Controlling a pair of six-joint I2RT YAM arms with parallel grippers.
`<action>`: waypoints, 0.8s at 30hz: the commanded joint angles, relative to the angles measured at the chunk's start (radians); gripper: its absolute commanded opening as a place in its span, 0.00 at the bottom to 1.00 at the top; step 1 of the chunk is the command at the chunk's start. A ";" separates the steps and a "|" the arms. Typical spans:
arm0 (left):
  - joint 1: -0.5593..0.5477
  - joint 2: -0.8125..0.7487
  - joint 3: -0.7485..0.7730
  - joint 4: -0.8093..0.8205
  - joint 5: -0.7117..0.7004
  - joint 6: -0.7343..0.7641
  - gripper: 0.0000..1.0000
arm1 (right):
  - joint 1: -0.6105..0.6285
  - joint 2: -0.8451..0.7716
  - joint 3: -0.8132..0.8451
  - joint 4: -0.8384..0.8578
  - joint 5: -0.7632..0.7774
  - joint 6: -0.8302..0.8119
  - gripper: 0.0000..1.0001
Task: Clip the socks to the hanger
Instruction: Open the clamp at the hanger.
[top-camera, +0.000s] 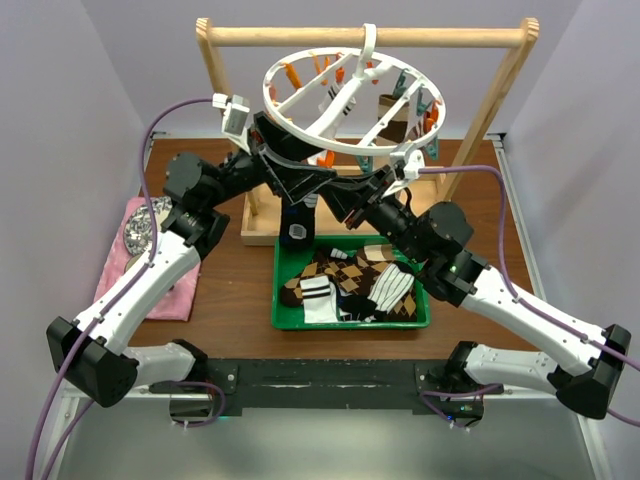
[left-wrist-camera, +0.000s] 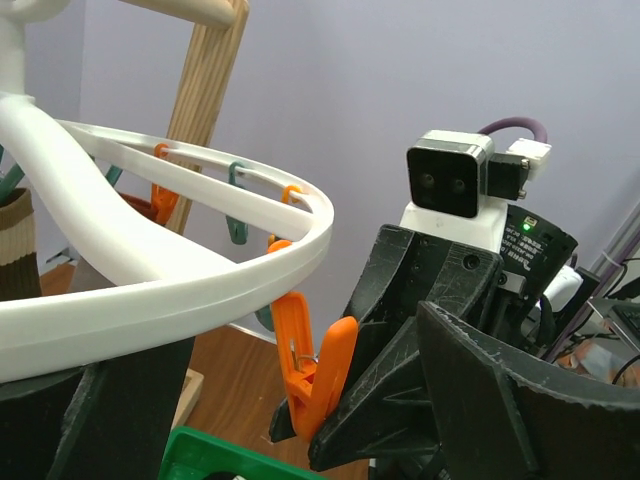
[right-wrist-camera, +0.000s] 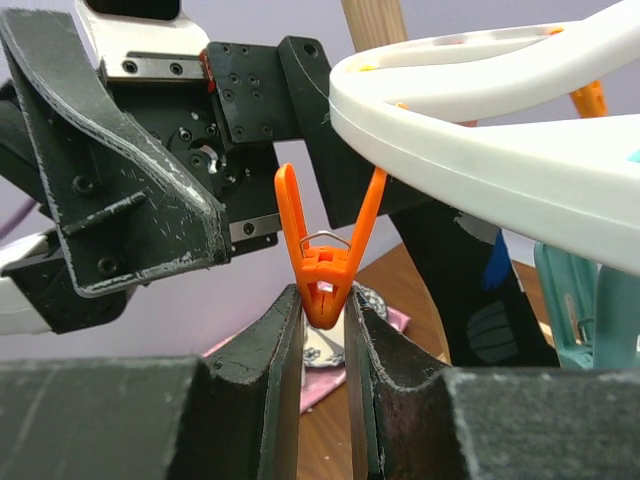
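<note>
Right gripper (right-wrist-camera: 325, 335) sits closest to the lens: your fingers pinch the lower tip of an orange peg (right-wrist-camera: 325, 255) hanging from the hanger (right-wrist-camera: 480, 110) rim. Left gripper (top-camera: 280, 150) stands spread wide beside it, holding nothing. Socks (top-camera: 350, 285) lie heaped in the green tray (top-camera: 277, 295) below; one brown-striped sock (top-camera: 390, 112) hangs at the far rim. Expect light, limp, non-slippery fabric; take a sock by its cuff edge so a thin fold feeds the peg.
</note>
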 joint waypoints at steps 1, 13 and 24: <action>0.003 -0.017 0.015 0.085 0.042 -0.020 0.92 | -0.014 0.004 -0.022 0.066 -0.086 0.097 0.17; 0.003 -0.020 0.013 0.119 0.116 -0.050 0.91 | -0.131 0.030 -0.089 0.238 -0.309 0.307 0.16; 0.006 -0.031 -0.018 0.107 0.094 -0.038 0.89 | -0.172 0.059 -0.066 0.288 -0.422 0.353 0.14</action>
